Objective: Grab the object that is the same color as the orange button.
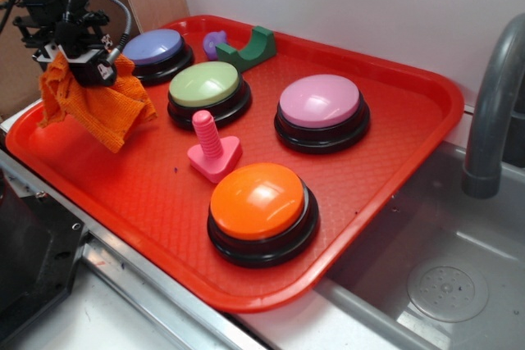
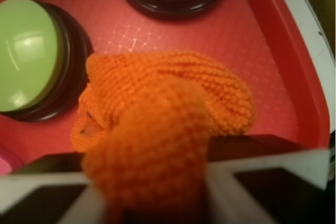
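Note:
My gripper is shut on the orange cloth and holds it lifted above the left end of the red tray. The cloth hangs down in folds from the jaws. In the wrist view the cloth bunches between my two fingers and fills the middle of the frame. The orange button, a glossy dome on a black base, sits at the tray's front, well to the right of my gripper.
A green button, purple button and pink button stand on the tray. A pink plastic bolt stands upright between them. A green block lies at the back. A sink and grey faucet are to the right.

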Robot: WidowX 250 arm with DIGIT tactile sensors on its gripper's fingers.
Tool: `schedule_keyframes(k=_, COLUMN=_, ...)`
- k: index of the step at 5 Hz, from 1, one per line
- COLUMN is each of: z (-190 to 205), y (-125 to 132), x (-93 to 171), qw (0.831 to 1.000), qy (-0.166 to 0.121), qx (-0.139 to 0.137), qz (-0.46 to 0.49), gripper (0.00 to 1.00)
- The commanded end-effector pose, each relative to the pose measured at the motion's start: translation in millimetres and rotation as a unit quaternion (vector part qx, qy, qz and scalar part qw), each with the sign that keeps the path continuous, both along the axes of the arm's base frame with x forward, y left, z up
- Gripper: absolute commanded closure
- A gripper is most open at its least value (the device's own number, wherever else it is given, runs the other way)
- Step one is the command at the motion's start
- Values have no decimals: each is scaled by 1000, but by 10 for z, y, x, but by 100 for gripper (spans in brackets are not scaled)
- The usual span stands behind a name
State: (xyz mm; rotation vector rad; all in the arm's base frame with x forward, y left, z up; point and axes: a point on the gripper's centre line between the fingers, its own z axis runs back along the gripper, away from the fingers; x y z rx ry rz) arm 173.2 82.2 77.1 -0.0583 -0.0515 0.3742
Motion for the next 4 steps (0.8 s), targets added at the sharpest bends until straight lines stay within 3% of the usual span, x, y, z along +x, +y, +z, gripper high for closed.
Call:
schedule_keyframes(k=1, z=882, y=-902, x=-128, qw=985, qy=-42, qx=-30, qz=-167, gripper=100)
schedule_keyframes(k=3, z=836, y=-1131, x=-143, qw=983, qy=-37, qx=-27, qz=-175, gripper=100)
schedule_keyframes(k=4, z=833, y=-1006, x=-164, qw=991, qy=-31, qx=-22, qz=-128, gripper=100)
